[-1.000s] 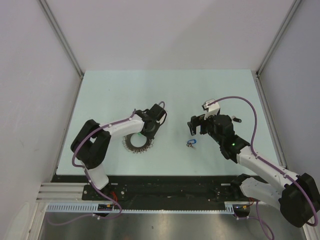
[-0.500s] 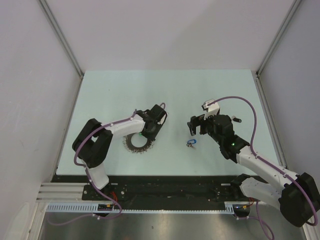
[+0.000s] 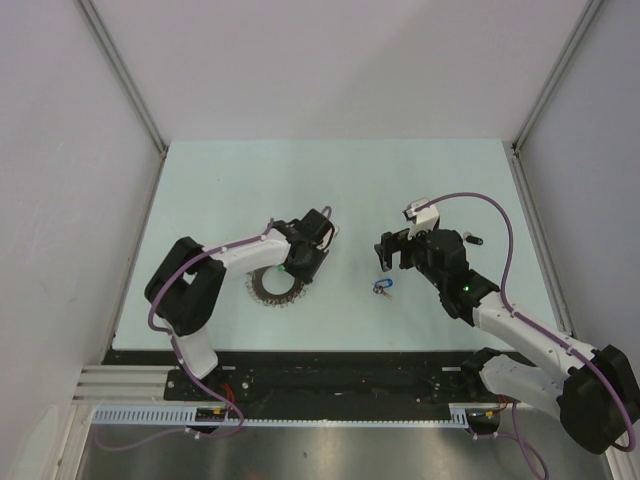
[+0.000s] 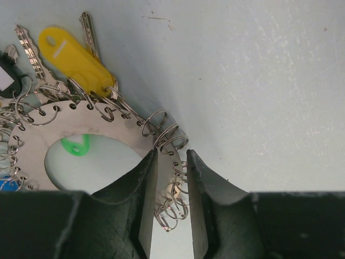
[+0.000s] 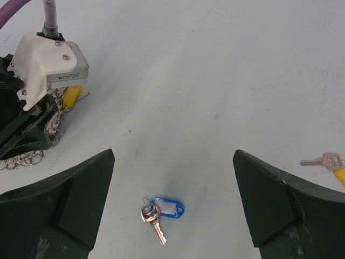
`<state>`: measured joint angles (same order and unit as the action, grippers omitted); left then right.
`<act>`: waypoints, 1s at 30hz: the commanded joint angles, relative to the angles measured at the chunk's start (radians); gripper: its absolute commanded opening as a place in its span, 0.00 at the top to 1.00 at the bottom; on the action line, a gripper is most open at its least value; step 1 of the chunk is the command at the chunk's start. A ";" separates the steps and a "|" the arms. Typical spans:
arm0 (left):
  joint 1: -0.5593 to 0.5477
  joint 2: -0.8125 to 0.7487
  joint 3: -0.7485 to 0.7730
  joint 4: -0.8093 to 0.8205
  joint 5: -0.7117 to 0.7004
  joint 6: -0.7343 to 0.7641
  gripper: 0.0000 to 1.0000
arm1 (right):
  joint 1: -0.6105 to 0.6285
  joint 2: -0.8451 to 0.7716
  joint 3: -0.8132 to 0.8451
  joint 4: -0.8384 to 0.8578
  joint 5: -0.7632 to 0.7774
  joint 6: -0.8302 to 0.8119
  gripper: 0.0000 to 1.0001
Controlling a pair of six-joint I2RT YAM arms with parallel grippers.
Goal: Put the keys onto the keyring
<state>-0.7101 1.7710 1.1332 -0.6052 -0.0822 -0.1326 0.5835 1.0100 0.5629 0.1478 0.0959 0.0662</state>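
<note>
Flat, coil-fringed steel keyring [image 4: 33, 141]

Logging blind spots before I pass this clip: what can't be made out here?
Top external: the left gripper hides part of the keyring; its keys are too small there to tell apart.
Left wrist: whether the fingers pinch the keyring is unclear.
Right wrist: yellow key cut by the right edge.

A robotics lab cell: plain white panels [image 3: 340, 60] between aluminium posts [image 3: 122, 75] box in a pale green table [image 3: 330, 180]; a cabled left arm [image 3: 232, 252] and right arm [image 3: 512, 322] are bolted at its near edge.
</note>
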 commanded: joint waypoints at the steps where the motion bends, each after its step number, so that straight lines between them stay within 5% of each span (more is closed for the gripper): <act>1: 0.000 0.010 -0.001 0.009 0.006 0.027 0.68 | 0.006 0.004 0.000 0.044 -0.002 -0.019 0.02; 9: -0.006 0.022 -0.001 0.001 0.004 0.030 0.74 | 0.006 0.006 0.002 0.044 -0.002 -0.019 0.02; 19: -0.011 -0.002 -0.001 -0.027 0.009 0.018 1.00 | 0.007 -0.004 0.002 0.042 -0.004 -0.020 0.03; 30: -0.011 -0.206 -0.029 -0.027 -0.010 0.037 0.99 | 0.027 -0.093 0.002 0.045 -0.088 -0.016 0.03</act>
<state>-0.7170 1.6894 1.1175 -0.6456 -0.1013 -0.1307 0.5949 0.9718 0.5625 0.1474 0.0624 0.0662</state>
